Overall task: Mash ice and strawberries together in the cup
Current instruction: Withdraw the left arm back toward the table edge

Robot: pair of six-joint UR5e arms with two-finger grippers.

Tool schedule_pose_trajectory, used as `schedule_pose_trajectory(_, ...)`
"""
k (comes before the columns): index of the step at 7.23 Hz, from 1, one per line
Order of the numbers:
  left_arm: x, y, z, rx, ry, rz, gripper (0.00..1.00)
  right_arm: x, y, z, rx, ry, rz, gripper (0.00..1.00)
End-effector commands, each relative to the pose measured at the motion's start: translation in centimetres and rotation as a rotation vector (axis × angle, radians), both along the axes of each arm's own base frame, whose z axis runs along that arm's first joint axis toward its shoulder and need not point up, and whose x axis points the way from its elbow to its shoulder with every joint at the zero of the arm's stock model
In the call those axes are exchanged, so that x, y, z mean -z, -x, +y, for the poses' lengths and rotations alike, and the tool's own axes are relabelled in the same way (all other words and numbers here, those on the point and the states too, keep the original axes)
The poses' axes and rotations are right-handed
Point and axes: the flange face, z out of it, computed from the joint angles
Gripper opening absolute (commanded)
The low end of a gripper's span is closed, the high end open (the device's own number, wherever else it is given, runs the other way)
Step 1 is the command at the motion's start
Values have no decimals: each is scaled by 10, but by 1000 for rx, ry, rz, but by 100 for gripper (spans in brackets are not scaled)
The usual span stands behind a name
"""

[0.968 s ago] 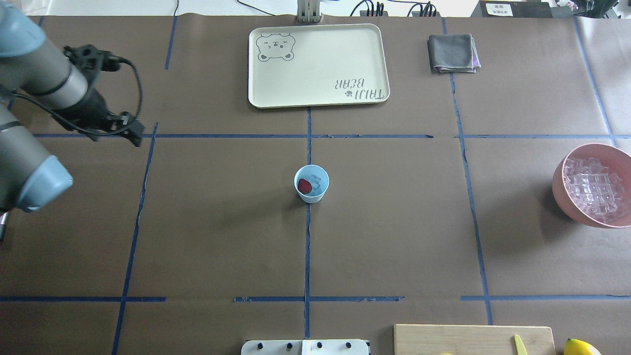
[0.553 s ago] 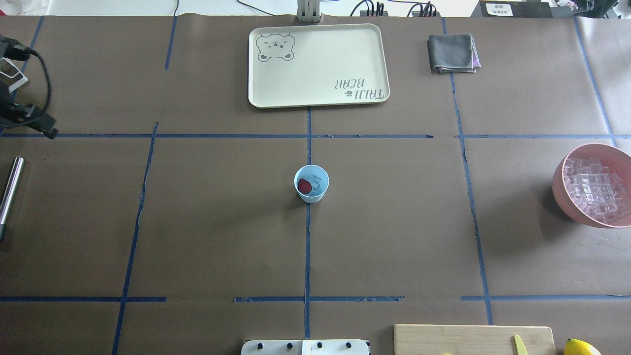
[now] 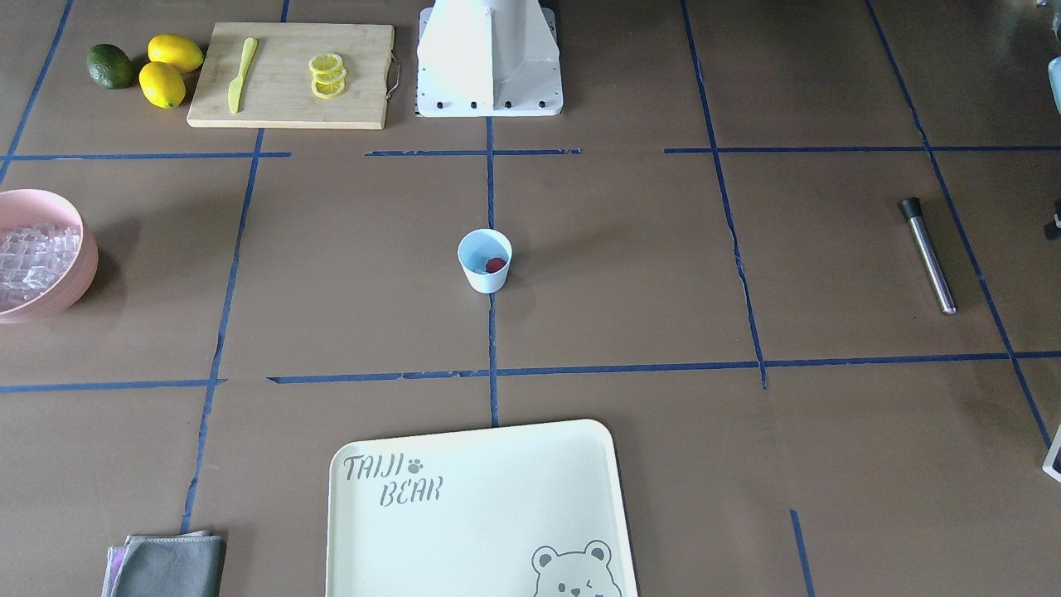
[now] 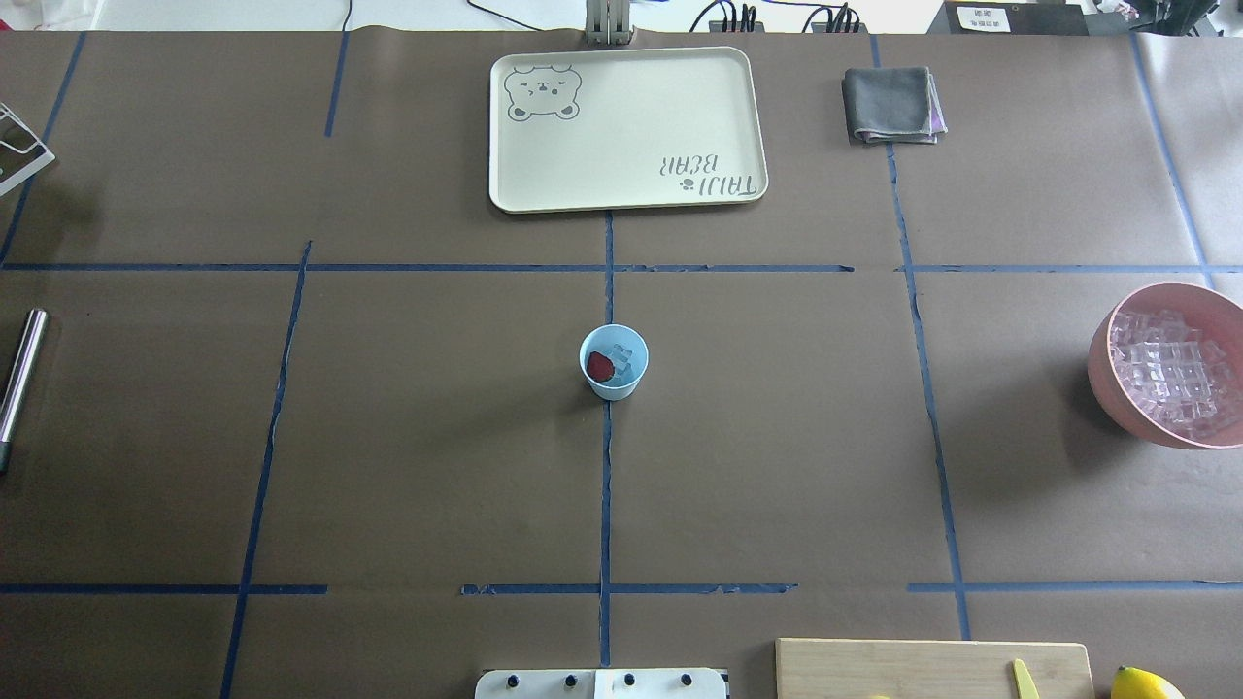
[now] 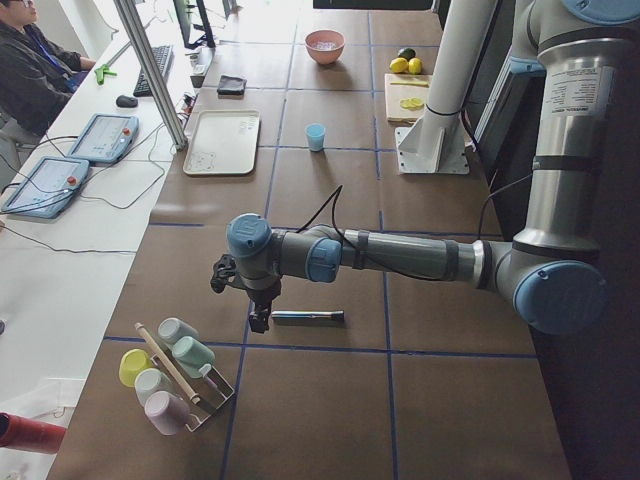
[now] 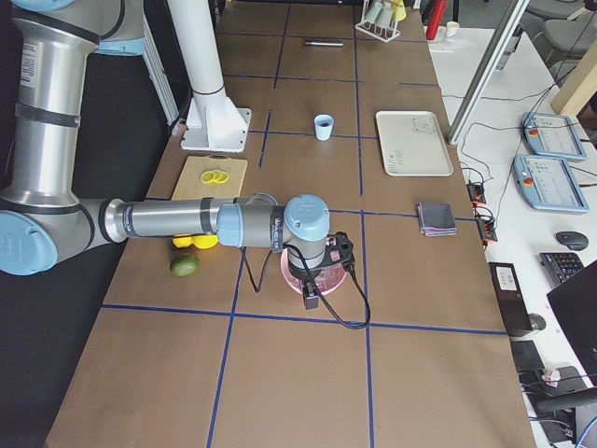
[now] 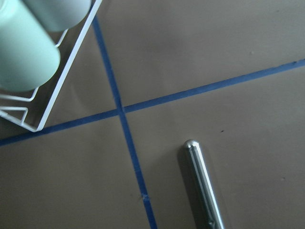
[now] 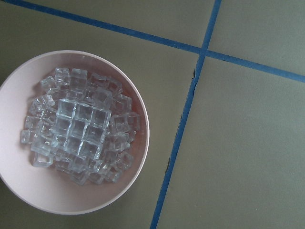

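Cup (image 4: 614, 362) upright at centre of the surface (image 4: 437, 437); inside, strawberry (image 4: 599, 366) at 9 o'clock, ice (image 4: 627, 356) at 3 o'clock. Left claw (image 5: 258, 318) hanging at 9 o'clock end of metal rod (image 5: 308, 316), right claw (image 6: 311, 300) above pink bowl (image 8: 71, 198). Cannot tell opening of either claw.

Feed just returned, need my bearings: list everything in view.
cup: one, light blue, centre
strawberry: one, red, in cup
ice: few, clear, in cup
bowl: one, pink, robot's right, full of ice
tray: one, cream, far centre
cloth: one, grey, beside tray
cutting board: one, wooden, beside robot base
knife: one, yellow, on board
lemon slices: about three, yellow, on board
lemons: two, yellow, beside board
green fruit: one, beside lemons
metal rod: one, silver, robot's left
rack: one, white wire, holding pastel cups, beyond rod
person: one, dark top, side desk
robot base: one, white, near centre
left tool: one, black, by rod's end
right tool: one, black, over bowl
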Motion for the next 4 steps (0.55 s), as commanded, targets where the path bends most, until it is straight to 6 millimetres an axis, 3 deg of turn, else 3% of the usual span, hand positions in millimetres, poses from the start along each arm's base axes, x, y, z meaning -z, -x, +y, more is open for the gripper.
schedule_pose_trajectory(1,-23,-25,19,139,15,40,100,0,1,0,1,0,-1,99)
schedule_pose_trajectory(4,-46,-95,33,123,-2,28,100,-1,0,1,0,2,-1,99)
